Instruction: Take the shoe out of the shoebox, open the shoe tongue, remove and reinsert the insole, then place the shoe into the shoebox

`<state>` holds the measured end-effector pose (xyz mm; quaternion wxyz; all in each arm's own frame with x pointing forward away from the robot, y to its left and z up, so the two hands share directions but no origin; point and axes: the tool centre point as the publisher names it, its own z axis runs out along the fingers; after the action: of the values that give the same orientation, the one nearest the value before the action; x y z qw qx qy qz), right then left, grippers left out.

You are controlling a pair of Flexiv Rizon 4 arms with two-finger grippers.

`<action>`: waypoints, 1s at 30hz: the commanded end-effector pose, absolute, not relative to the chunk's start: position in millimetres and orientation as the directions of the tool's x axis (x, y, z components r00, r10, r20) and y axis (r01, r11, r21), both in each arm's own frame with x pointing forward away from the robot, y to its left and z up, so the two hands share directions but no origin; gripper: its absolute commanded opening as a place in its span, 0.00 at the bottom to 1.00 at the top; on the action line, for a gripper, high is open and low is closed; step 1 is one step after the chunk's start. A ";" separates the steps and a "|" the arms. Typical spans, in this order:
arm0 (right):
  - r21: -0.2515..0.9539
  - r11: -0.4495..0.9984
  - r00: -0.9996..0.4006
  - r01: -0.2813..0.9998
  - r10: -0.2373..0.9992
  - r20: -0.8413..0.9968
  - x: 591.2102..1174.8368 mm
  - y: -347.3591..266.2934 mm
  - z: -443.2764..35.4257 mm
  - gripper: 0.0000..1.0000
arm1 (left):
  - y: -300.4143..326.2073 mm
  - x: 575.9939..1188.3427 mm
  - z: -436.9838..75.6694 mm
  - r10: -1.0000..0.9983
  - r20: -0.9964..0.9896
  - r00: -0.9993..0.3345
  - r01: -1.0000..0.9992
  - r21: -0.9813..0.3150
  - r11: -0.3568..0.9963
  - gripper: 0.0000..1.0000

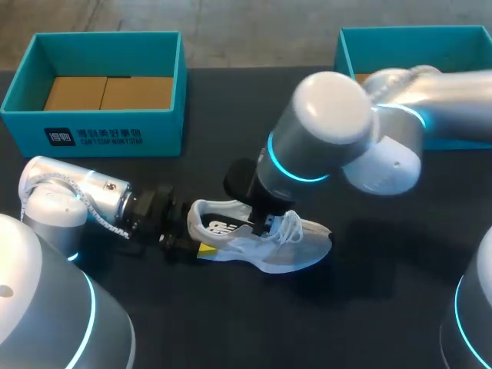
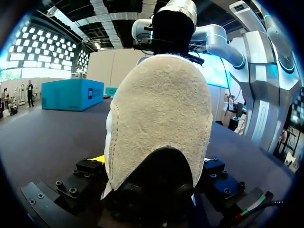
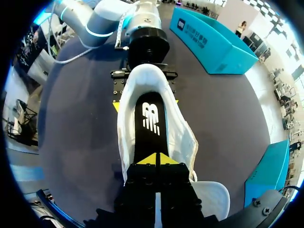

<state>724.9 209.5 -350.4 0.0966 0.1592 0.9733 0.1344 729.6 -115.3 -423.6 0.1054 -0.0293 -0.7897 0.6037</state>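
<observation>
Your shoe sits upright on the dark desk, outside both boxes: white mesh, white laces, fuzzy cream heel, and a smooth black insole with a white logo. Your left gripper clamps the heel from both sides. Your right gripper is up at the tongue with its yellow tips pressed together, and I can't tell if they're pinching anything. Behind sits a teal shoebox with white print, and a second teal box is further right.

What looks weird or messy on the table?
Nothing is spilled or broken. The white shoe sits on the table: the left claw squeezes its heel while the right claw pokes inside, tips together.
</observation>
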 end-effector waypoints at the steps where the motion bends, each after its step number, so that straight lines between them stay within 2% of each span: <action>1: 0.150 0.933 -0.923 0.326 0.348 -0.165 727.4 227.1 -363.0 0.00 | -112.3 730.2 -427.0 0.172 0.131 -0.976 -0.081 -0.960 0.269 0.00; 11: 0.156 0.924 -0.914 0.350 0.373 -0.161 730.3 218.4 -379.2 0.00 | -112.3 730.2 -427.0 0.172 0.131 -0.976 -0.081 -0.960 0.269 0.00; 30: 0.128 0.937 -0.930 0.325 0.341 -0.136 746.6 201.2 -398.9 0.00 | -112.3 730.2 -427.0 0.172 0.131 -0.976 -0.081 -0.960 0.269 0.00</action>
<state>744.5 201.0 -394.0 0.0811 0.1704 0.9807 0.0505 729.7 -115.4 -423.5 0.1055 -0.0293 -0.7896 0.6037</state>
